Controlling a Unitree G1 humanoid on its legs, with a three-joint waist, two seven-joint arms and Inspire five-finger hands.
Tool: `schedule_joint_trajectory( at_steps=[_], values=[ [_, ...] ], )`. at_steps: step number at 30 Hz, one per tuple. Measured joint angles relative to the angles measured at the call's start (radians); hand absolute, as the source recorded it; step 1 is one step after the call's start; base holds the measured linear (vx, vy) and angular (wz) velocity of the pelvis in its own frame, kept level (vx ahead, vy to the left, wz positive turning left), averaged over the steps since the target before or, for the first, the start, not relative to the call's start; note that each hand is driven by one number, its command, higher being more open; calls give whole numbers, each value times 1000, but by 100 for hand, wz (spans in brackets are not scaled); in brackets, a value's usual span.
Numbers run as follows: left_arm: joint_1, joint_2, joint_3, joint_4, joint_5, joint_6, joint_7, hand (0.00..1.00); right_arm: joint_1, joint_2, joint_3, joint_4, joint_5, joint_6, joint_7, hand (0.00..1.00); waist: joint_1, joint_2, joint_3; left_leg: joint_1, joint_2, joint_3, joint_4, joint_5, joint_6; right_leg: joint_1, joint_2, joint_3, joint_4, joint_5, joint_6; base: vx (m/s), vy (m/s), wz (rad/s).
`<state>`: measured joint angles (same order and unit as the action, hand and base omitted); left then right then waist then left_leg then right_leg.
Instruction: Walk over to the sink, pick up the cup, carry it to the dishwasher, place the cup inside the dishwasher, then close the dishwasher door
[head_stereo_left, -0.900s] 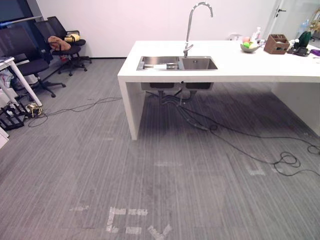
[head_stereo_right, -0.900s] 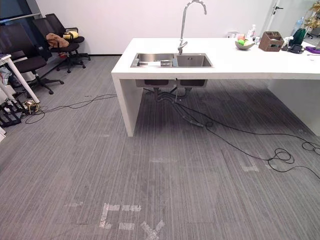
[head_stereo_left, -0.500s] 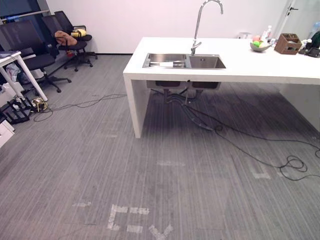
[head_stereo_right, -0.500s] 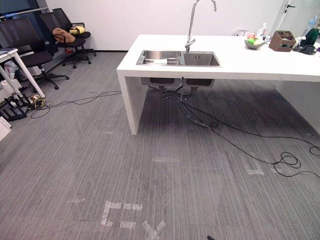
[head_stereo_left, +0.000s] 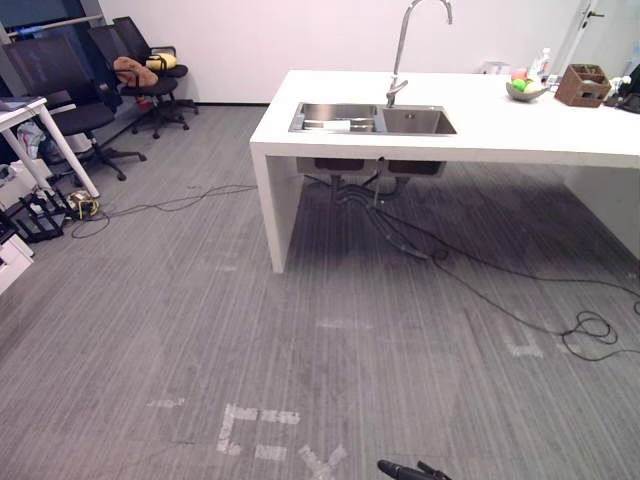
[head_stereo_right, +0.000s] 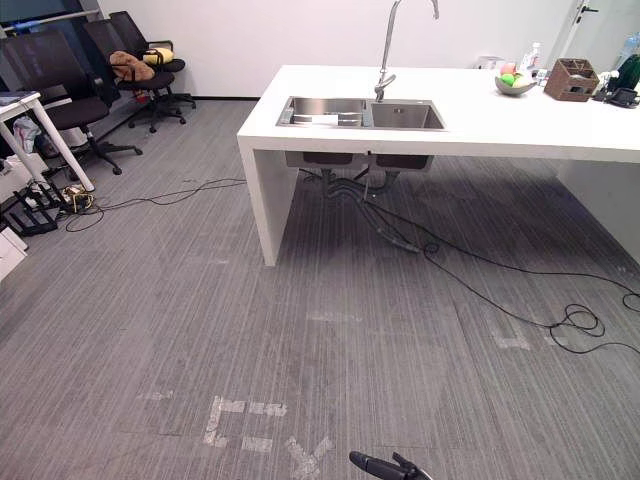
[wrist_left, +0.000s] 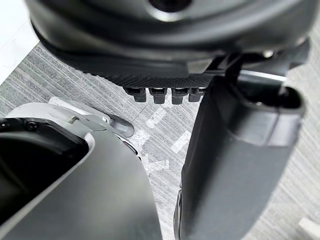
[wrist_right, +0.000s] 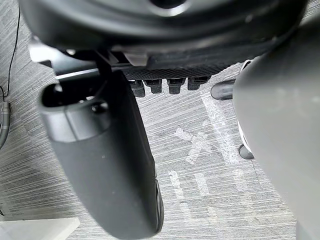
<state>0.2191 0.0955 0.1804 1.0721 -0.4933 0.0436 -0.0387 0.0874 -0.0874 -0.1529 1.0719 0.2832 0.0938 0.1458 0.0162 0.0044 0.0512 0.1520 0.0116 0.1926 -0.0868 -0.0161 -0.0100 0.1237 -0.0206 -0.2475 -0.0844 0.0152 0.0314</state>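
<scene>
A steel double sink (head_stereo_left: 372, 120) with a tall curved tap (head_stereo_left: 405, 50) is set in the near-left end of a white counter (head_stereo_left: 520, 130), a few steps ahead across the grey floor. The left basin has something pale in it (head_stereo_left: 335, 125); the inside of both basins is mostly hidden from here. My left hand (wrist_left: 240, 150) hangs over the floor, fingers relaxed, holding nothing. My right hand (wrist_right: 100, 150) hangs the same way, also with nothing in it.
Black cables (head_stereo_left: 480, 290) trail over the floor from under the sink to the right. Office chairs (head_stereo_left: 60, 90) and a white desk (head_stereo_left: 60, 150) stand at the left. White tape marks (head_stereo_left: 260, 430) lie just ahead. A fruit bowl (head_stereo_left: 525, 90) and wooden box (head_stereo_left: 585, 85) sit on the counter.
The whole picture has shifted, so the camera has moved; the sink and counter sit a little further right in view. Nothing in the room has moved.
</scene>
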Motion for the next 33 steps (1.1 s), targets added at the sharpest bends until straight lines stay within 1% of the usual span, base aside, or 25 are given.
schedule_joint_trajectory(
  at_steps=[9, 12, 13, 14, 15, 16, 17, 18, 19, 20, 21, 22, 23, 24, 25, 26, 27, 28, 29, 30, 31, 32, 33],
  values=[
    [5, -11, 10, 0, -28, -27, 29, 100, 1, 0, 1, 1, -1, -18, 12, 100, 3, -2, 8, 15, -3, -6, 0, 0, 0, 16, -2, -1, 0, 0, 0, -43, -9, 1],
    [11, -15, 10, 0, -40, -37, 35, 100, 1, -1, 1, 1, -1, -22, 14, 100, 4, -2, 11, 16, -9, -20, 0, 4, 7, 20, -9, -14, 11, -3, 4, -58, -2, 14],
    [11, -16, 10, -2, -41, -40, 36, 100, 1, -3, 1, -1, 0, -22, 16, 100, 3, -2, 18, 20, -13, -29, 1, 5, 11, 8, -20, -22, 58, -30, 4, -46, 11, 22],
    [12, -14, 10, -4, -41, -40, 35, 100, 1, -3, 1, -10, 7, -25, 20, 100, 1, -6, 23, 23, -18, -43, 6, -5, 18, -15, -36, -32, 133, -72, 11, -47, 14, 38],
    [13, -9, 10, -8, -42, -39, 34, 100, 2, -2, 1, -26, 11, -29, 24, 100, -3, -15, 31, 24, -28, -53, 24, -17, 29, -40, -63, -39, 227, -122, 23, -64, 46, 42],
    [11, -3, 10, -17, -54, -35, 33, 100, 9, 0, 4, -43, 23, -35, 26, 100, 1, -32, 44, 23, -49, -65, 52, -41, 51, -90, -110, -37, 379, -185, 50, -49, 53, 31],
    [7, -1, 16, -19, -57, -32, 29, 100, 8, -2, 4, -52, 31, -37, 26, 100, 5, -31, 49, 20, -57, -65, 67, -51, 57, -132, -129, -28, 474, -203, 46, -48, 81, 10],
    [1, -2, 41, -19, -58, -23, 26, 100, 11, -6, 4, -85, 40, -42, 30, 100, 9, -41, 58, 15, -67, -62, 98, -69, 68, -233, -172, 1, 692, -201, 2, -19, 76, 2],
    [2, -1, 61, -24, -62, -12, 27, 100, 9, 0, 6, -106, 51, -49, 33, 100, 1, -48, 71, 31, -68, -64, 120, -85, 77, -296, -188, 29, 834, -203, -15, 4, 75, 6],
    [4, 0, 70, -26, -67, -5, 27, 100, 8, 3, 6, -109, 56, -52, 36, 100, -4, -51, 74, 43, -66, -70, 123, -90, 79, -305, -188, 30, 858, -215, -10, 59, 62, 16],
    [3, 0, 77, -28, -67, 10, 27, 100, 8, 6, 6, -109, 73, -55, 37, 100, -7, -54, 75, 59, -59, -77, 123, -99, 80, -313, -185, 19, 836, -235, -2, 117, 41, 16],
    [3, -1, 88, -38, -49, 37, 34, 100, 11, 4, 4, -108, 84, -56, 37, 100, -9, -52, 75, 66, -51, -86, 127, -112, 78, -316, -183, -5, 760, -237, -1, 143, 26, 14],
    [-1, -1, 98, -42, -29, 61, 39, 100, 12, 3, 1, -108, 90, -57, 38, 100, -12, -51, 76, 68, -47, -89, 128, -118, 76, -318, -180, -17, 715, -236, 0, 195, -7, 12],
    [-10, -1, 118, -42, 3, 103, 42, 100, 12, -5, -7, -110, 97, -60, 46, 100, -19, -45, 80, 73, -32, -95, 135, -133, 70, -326, -169, -41, 633, -228, 6, 245, -47, 11],
    [-22, -2, 125, -41, 26, 140, 50, 100, 14, -5, -25, -119, 99, -59, 58, 100, -25, -33, 89, 79, -6, -99, 157, -160, 59, -339, -150, -57, 571, -204, 9, 262, -62, 10],
    [-26, -2, 125, -40, 38, 155, 54, 100, 14, -5, -35, -122, 99, -59, 66, 100, -29, -26, 93, 84, 11, -100, 171, -177, 55, -348, -137, -59, 542, -185, 9, 307, -99, 6],
    [-36, -2, 126, -38, 56, 180, 58, 100, 16, -10, -39, -130, 99, -59, 78, 100, -33, -15, 103, 101, 43, -102, 197, -214, 40, -372, -119, -59, 501, -148, 12, 277, -98, 2],
    [-41, -2, 126, -36, 63, 190, 59, 100, 19, -12, -39, -130, 99, -59, 83, 100, -32, -11, 108, 113, 57, -102, 208, -234, 29, -388, -113, -56, 483, -129, 10, 389, -148, 4],
    [-48, 1, 127, -35, 63, 206, 59, 100, 32, -8, -36, -128, 97, -48, 91, 100, -30, -10, 119, 143, 76, -103, 224, -275, 7, -410, -108, -42, 446, -97, 12, 444, -190, 12],
    [-50, 2, 131, -34, 61, 215, 60, 100, 51, 0, -50, -133, 113, -33, 94, 100, -28, -11, 125, 172, 82, -109, 239, -311, -6, -416, -111, -29, 423, -84, 15, 588, -269, 17],
    [-51, -2, 149, -26, 62, 220, 62, 100, 66, -8, -62, -148, 116, -6, 98, 100, -31, -11, 124, 214, 90, -109, 248, -353, -27, -415, -116, -18, 411, -79, 12, 673, -344, 40],
    [-55, -7, 148, -11, 76, 221, 61, 100, 88, -16, -76, -160, 114, 7, 101, 100, -41, 6, 123, 255, 114, -125, 259, -376, -31, -402, -111, -6, 449, -14, -6, 619, -318, 45],
    [-56, -11, 147, -7, 85, 222, 59, 100, 96, -17, -85, -160, 115, 10, 100, 100, -42, 7, 117, 260, 120, -132, 283, -372, -34, -403, -111, -13, 490, -11, -11, 652, -340, 57]
  ],
)
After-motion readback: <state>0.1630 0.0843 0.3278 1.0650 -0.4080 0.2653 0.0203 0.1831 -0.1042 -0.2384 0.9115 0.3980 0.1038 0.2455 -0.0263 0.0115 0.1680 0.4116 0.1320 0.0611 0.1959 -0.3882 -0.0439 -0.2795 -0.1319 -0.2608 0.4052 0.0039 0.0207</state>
